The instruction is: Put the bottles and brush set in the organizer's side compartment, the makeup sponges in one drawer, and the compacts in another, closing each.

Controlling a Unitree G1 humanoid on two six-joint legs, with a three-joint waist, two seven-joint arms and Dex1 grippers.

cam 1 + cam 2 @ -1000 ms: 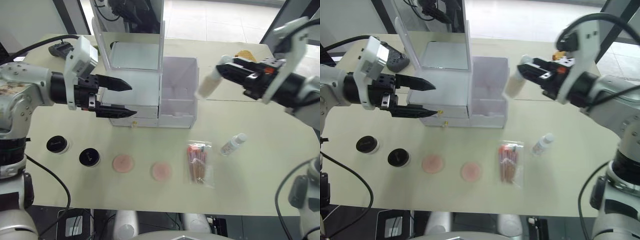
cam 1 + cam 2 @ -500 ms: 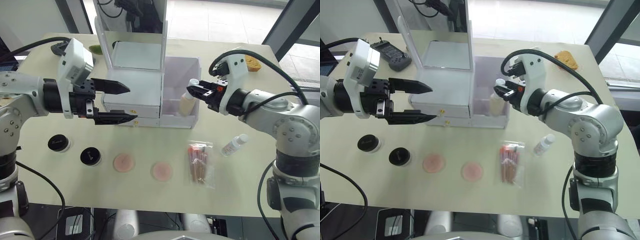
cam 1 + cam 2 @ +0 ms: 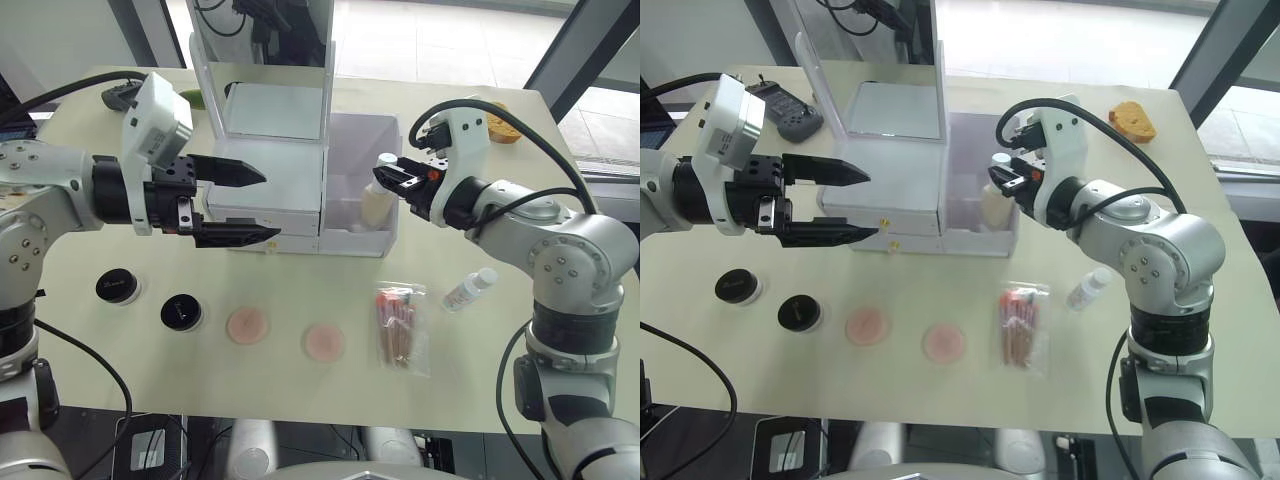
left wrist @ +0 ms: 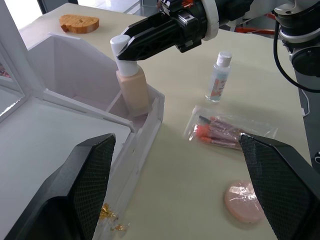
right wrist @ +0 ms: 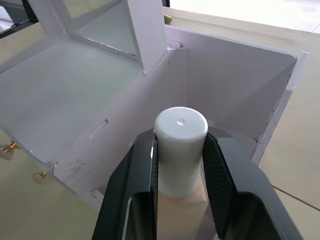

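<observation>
Since a second ago the right gripper has carried the beige bottle from open air beside the organizer down into the side compartment, where the bottle now stands upright behind the low front wall. Its two black fingers clamp the white cap from either side, the bottle's body hanging just below them inside the bin.

Across the organizer from it, the left gripper hovers in front of the drawers with its fingers spread wide apart and nothing between them; it has barely shifted.

Well below and outward of the right gripper, the clear bottle stands on the table. The brush set lies nearer the table's front edge, beneath the right gripper. Two pink makeup sponges rest side by side below the left gripper's fingertips. Two black compacts sit beneath the left wrist, close to the sponges and apart from each other.
</observation>
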